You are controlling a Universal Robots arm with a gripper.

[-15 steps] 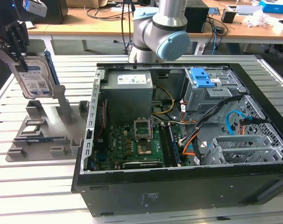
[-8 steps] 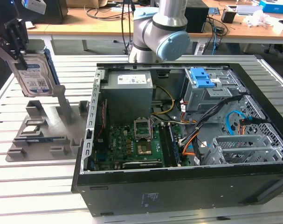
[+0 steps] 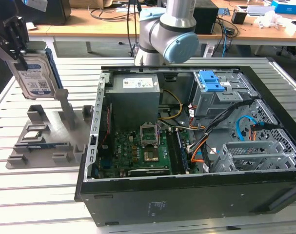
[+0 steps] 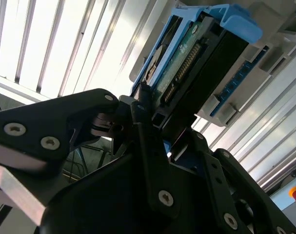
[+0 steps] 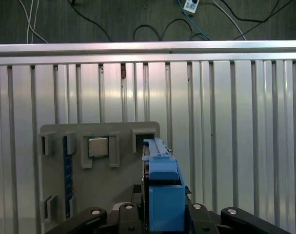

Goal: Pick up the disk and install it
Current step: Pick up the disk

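The disk (image 3: 36,78) hangs upright at the exterior view's far left, a silver drive with a white-and-blue label and a blue side rail. My gripper (image 3: 17,45) is shut on its upper part and holds it clear above the grey fixture (image 3: 45,139). In the second wrist view the disk (image 4: 196,63) juts out from between the black fingers (image 4: 143,122), its connector edge and blue rail showing. In the first wrist view the disk (image 5: 162,195) is edge-on, with the blue rail facing the camera, just beside the fixture (image 5: 123,185).
An open computer case (image 3: 187,209) lies on the slatted metal table (image 3: 40,195), with a grey bay and blue latch (image 3: 210,83) at its back. The fixture also holds a processor chip (image 5: 98,146) and a blue memory stick (image 5: 66,161). The arm's base (image 3: 167,29) stands behind the case.
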